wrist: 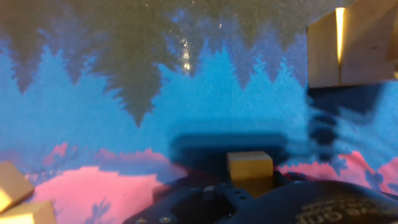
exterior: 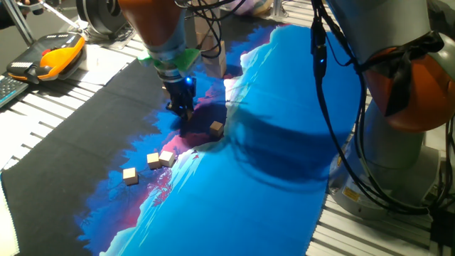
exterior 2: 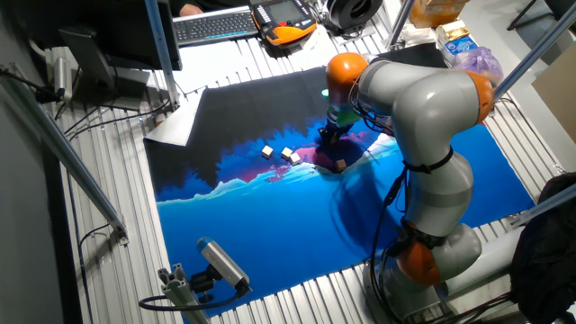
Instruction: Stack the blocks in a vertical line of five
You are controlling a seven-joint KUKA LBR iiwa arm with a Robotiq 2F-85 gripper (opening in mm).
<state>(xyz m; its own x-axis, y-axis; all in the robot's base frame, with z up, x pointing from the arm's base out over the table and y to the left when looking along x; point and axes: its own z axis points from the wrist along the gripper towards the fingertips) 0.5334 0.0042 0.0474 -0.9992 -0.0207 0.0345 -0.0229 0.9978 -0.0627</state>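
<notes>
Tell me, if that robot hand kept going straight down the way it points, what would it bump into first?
Probably the printed mat itself. The hand points down just beside a small block, which seems slightly off its line, though depth is unclear.

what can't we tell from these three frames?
- Gripper jaws: shut on a block, but how firmly is unclear; dark and small in both fixed views.
- Stack progress: tall wood cut off by the frame corner.
- Loose blocks too small to count in the other fixed view.
</notes>
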